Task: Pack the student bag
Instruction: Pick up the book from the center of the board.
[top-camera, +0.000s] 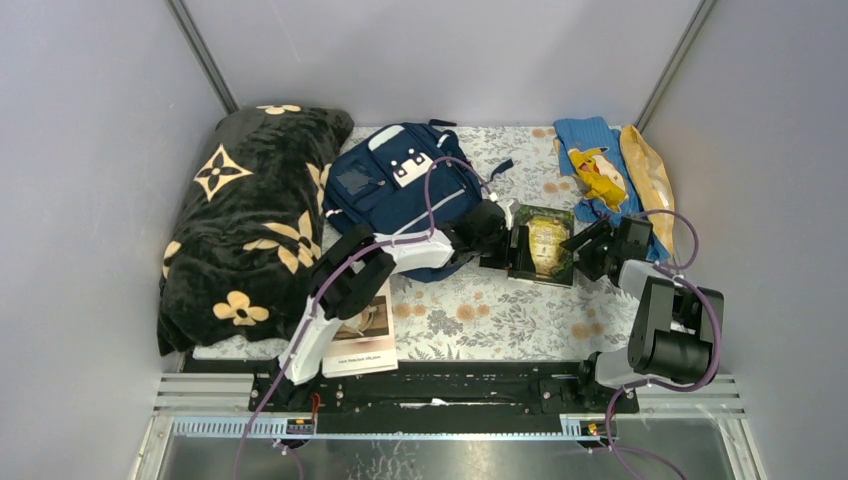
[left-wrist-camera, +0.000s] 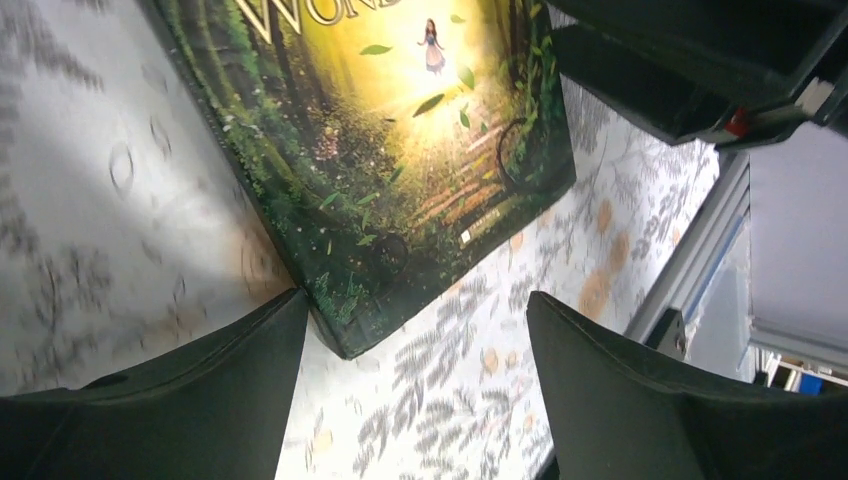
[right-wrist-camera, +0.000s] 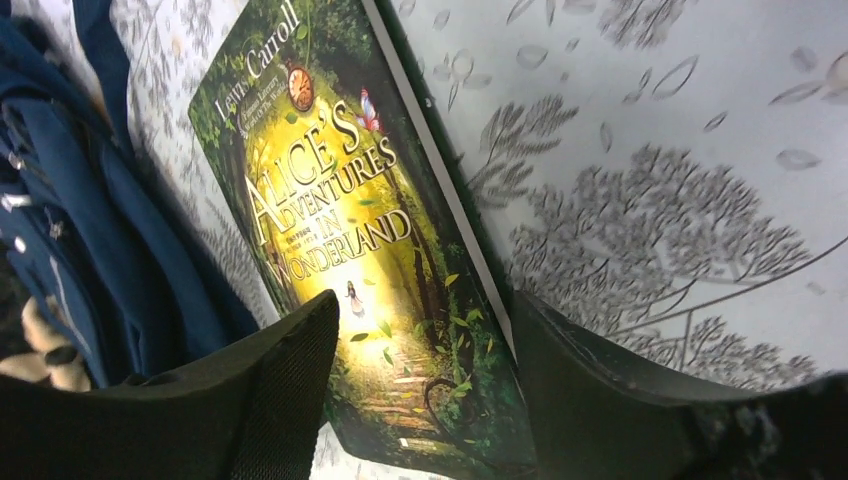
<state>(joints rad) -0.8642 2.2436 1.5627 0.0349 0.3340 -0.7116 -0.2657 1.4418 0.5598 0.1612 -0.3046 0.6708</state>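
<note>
The navy student bag (top-camera: 400, 185) lies at the back centre of the flowered cloth, and its blue fabric (right-wrist-camera: 80, 220) shows at the left in the right wrist view. Just right of it lies a green Alice in Wonderland book (top-camera: 545, 245), flat with its cover up. My left gripper (top-camera: 503, 243) is at the book's left side, open, and the book's corner (left-wrist-camera: 345, 320) sits just inside its left finger (left-wrist-camera: 200, 400). My right gripper (top-camera: 590, 245) is at the book's right side, open. It (right-wrist-camera: 422, 305) straddles the book's long edge (right-wrist-camera: 400, 330), one finger over the cover, the other beside the pages.
A black blanket with tan flowers (top-camera: 250, 230) fills the left side. A lighter blue cloth with a yellow figure (top-camera: 597, 165) and a yellow-orange packet (top-camera: 650, 180) lie at the back right. A second book (top-camera: 365, 335) lies by the left arm's base. Grey walls enclose the table.
</note>
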